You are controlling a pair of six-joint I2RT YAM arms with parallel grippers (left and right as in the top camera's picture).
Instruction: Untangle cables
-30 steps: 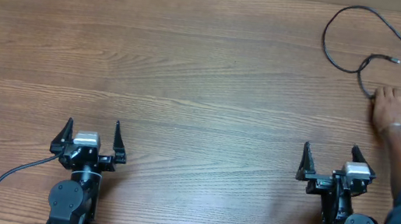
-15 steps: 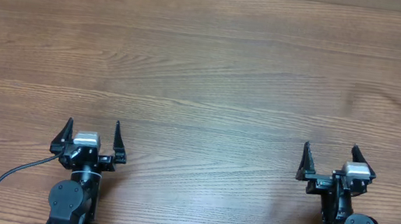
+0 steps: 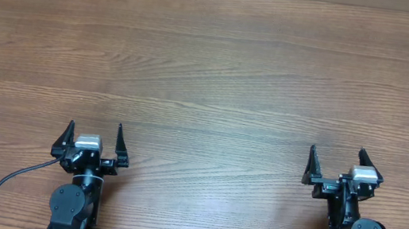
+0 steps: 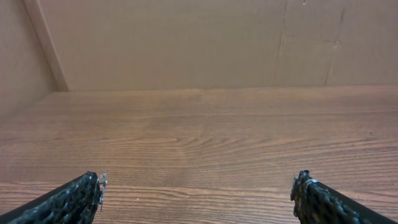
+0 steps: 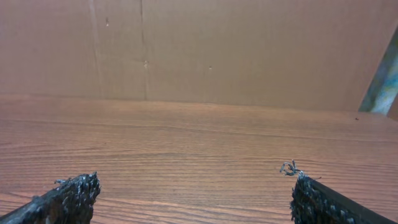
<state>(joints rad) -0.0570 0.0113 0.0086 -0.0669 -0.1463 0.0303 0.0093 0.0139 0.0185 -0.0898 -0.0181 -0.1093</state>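
Observation:
The loose cable is out of view now. My left gripper rests at the near left of the wooden table, its fingers spread wide with nothing between them. My right gripper sits at the near right, also open and empty. In the left wrist view the left gripper shows two dark fingertips far apart over bare wood. The right wrist view shows the right gripper the same way, with a bit of frayed thread on its right fingertip.
A brown cardboard wall stands at the table's far edge, seen too in the right wrist view as the cardboard wall. A thin black arm cable curves beside the left arm's base.
A person's hand and the thin black cable at the far right of the table have left the view. Neither arm has moved.

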